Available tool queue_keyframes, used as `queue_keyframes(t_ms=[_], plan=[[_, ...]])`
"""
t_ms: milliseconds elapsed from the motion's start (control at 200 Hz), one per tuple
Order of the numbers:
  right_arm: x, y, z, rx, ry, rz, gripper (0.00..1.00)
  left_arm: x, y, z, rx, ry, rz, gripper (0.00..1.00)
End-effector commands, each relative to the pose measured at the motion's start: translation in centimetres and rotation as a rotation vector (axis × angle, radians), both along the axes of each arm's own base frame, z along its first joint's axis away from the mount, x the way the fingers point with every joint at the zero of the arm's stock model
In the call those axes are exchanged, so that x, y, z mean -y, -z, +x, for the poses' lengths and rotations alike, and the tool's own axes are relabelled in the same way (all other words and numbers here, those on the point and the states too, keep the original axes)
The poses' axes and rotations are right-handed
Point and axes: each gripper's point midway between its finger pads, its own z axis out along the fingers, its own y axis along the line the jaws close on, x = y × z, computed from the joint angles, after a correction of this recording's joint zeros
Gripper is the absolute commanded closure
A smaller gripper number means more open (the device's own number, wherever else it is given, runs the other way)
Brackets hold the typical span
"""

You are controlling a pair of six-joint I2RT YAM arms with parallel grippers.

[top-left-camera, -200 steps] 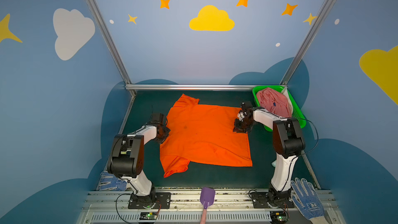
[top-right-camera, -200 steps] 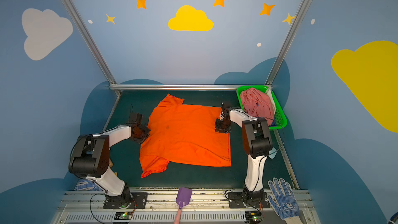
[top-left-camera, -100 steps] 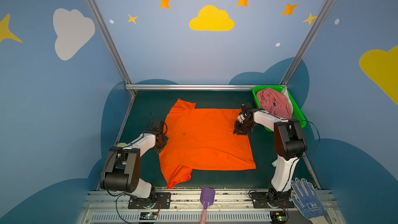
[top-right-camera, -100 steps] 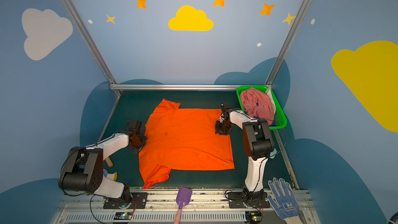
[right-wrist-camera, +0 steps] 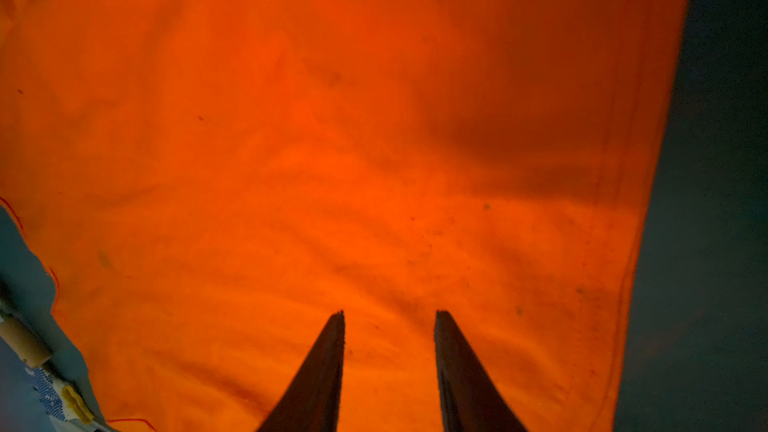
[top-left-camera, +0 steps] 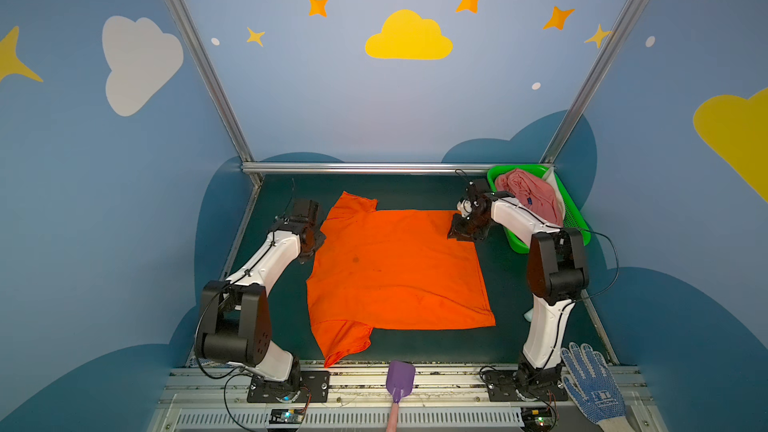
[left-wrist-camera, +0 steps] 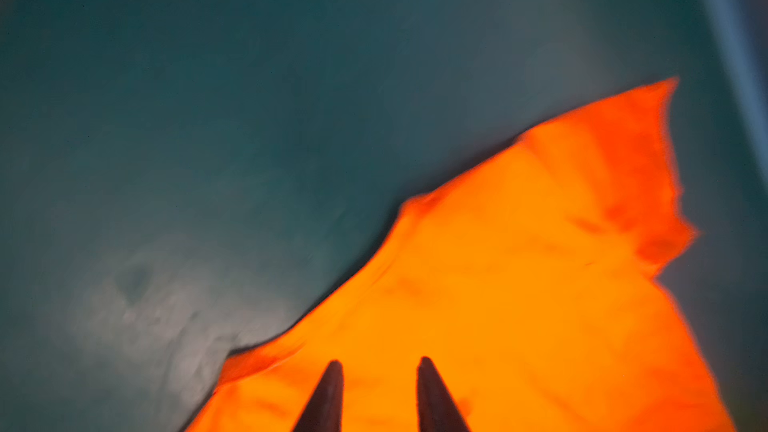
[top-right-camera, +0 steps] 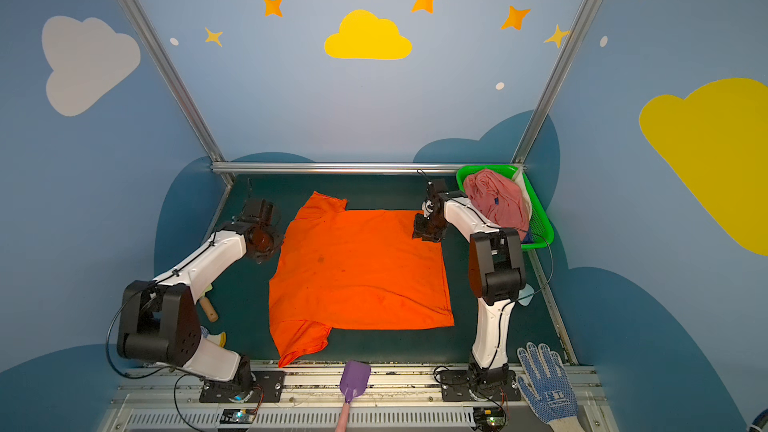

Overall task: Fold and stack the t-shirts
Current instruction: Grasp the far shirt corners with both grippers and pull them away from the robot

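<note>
Shirt [top-left-camera: 395,268], the orange one, lies flat mid-table in both top views. Its collar end is toward our left arm and its hem toward our right, so its long axis runs side to side. In a top view our left gripper [top-left-camera: 312,243] sits at the far shoulder edge, and our right gripper [top-left-camera: 462,229] sits over the far hem corner. Each arm is nearest its own end. The pink shirt [top-right-camera: 494,197] stays heaped in the basket [top-right-camera: 540,222], just behind our right arm.

From the left wrist, blurred, our fingers [left-wrist-camera: 332,392] stand apart with nothing between them. The shirt [left-wrist-camera: 519,284] spreads ahead of the tips, its edge slanting off beside them.

From the right wrist, our fingers [right-wrist-camera: 457,359] are likewise apart and empty above the shirt [right-wrist-camera: 332,139], with the hem running alongside.

We judge that both grippers must close on that far edge and carry it toward the near side, across the long axis.
</note>
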Motion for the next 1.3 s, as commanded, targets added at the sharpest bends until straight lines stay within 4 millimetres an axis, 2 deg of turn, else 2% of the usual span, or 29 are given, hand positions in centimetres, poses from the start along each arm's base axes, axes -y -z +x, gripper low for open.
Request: queue_keyframes(t_ms=[0, 155, 320, 436, 526, 646, 991, 1297], plan=[[0.6, 0.1, 0.8, -0.029, -0.020, -0.009, 0.60, -0.6, 0.0, 2.7, -0.034, 0.070, 0.057, 0.60], [2.2, -0.5, 3.8, -0.002, 0.019, 0.001, 0.59, 0.4, 0.2, 8.8, -0.042, 0.212, 0.025, 0.43], [3.4, -0.7, 6.7, 0.031, 0.047, 0.045, 0.57, 2.1, 2.4, 14.8, -0.002, 0.348, -0.071, 0.35], [4.0, -0.4, 8.3, 0.040, 0.058, 0.064, 0.56, 3.2, 4.1, 17.9, 0.006, 0.420, -0.137, 0.33], [4.5, -0.1, 9.2, 0.039, 0.066, 0.062, 0.54, 3.2, 5.8, 19.1, -0.032, 0.444, -0.134, 0.33], [5.3, 0.7, 10.2, 0.034, 0.078, 0.057, 0.52, 3.1, 7.1, 20.3, -0.046, 0.466, -0.117, 0.33], [7.3, 3.2, 11.7, 0.000, 0.117, 0.038, 0.46, 3.5, 8.5, 22.4, -0.003, 0.504, -0.127, 0.33], [6.9, 4.5, 12.0, -0.019, 0.124, 0.063, 0.45, 5.2, 10.2, 24.1, 0.035, 0.517, -0.234, 0.33]])
